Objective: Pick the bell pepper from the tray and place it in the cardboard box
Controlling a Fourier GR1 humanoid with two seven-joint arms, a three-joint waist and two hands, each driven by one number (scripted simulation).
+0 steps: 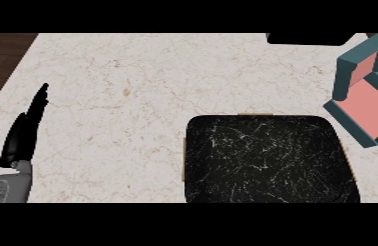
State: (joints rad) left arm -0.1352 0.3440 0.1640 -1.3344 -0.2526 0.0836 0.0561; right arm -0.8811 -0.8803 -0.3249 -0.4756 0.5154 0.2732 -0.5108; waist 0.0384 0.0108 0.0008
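A black, white-veined tray (269,160) with a thin tan rim lies on the counter at the lower middle and right; nothing shows on it. No bell pepper appears in the head view. A box (358,97) with teal walls and a pink inside stands at the right edge, partly cut off by the view. My left hand (22,135) rests at the left edge, open, fingers straight and pointing up, well left of the tray. My right hand is out of view.
The pale marble counter (133,90) spreads across the view. A dark wooden floor (15,47) shows at the top left. A black object (310,38) is cut off at the top right, behind the box.
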